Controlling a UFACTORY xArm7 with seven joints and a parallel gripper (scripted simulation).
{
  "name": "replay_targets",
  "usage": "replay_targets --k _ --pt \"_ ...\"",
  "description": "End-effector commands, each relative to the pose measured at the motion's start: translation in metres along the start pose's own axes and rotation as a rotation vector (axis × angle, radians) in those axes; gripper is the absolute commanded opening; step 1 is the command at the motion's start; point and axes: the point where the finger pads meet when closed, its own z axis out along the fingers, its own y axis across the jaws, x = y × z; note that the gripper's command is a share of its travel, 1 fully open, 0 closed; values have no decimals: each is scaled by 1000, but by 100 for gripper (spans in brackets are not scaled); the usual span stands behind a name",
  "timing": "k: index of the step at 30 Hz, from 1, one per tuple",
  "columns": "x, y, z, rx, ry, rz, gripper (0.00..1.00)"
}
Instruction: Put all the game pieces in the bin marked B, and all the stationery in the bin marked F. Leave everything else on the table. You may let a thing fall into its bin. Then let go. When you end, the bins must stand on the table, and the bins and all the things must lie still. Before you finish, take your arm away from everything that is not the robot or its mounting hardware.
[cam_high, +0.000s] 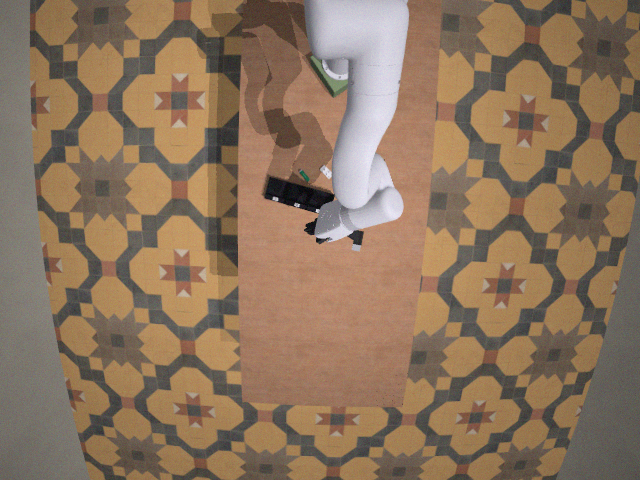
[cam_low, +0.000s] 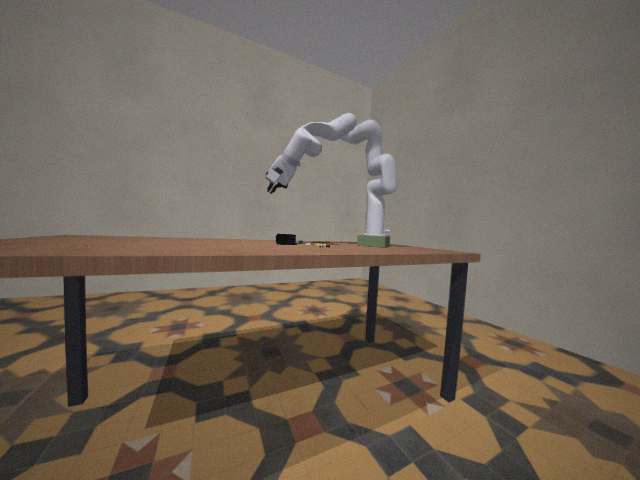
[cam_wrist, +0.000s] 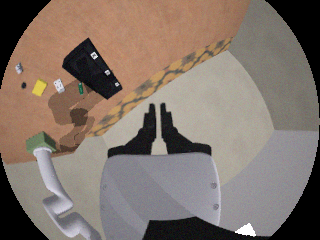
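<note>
The arm (cam_low: 379, 175) is all smooth white casing — fat rounded links joined by bulbous elbows — rising from a small pale-green base block (cam_low: 383, 241). Its wrist ends in a light grey, squarish housing with tiny screw dots near the edges, and at that housing's 12 o'clock sits the gripper (cam_wrist: 158, 122) — two slim black fingers.

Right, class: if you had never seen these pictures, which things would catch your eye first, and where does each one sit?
The white arm arches high from its green base at the far end of the long wooden table, its gripper hanging in the air with jaws parted, holding nothing. Below it a black row of bins lies on the table, a few small pieces scattered beside it. The bold patterned tile floor and plain walls fill most of the rest.
</note>
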Motion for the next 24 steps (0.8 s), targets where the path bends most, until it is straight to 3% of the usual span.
replay_targets --k 1,7,9,16,19,24 --pt "-7 -15 -4 55 25 93 7" --pt "-14 -43 -10 157 55 250 7" --pt "-14 -43 -10 161 56 255 7" --pt "-19 -79 -19 296 85 457 7" --pt "-19 -79 -19 296 85 457 7" --pt "-21 -104 -28 393 99 598 7"
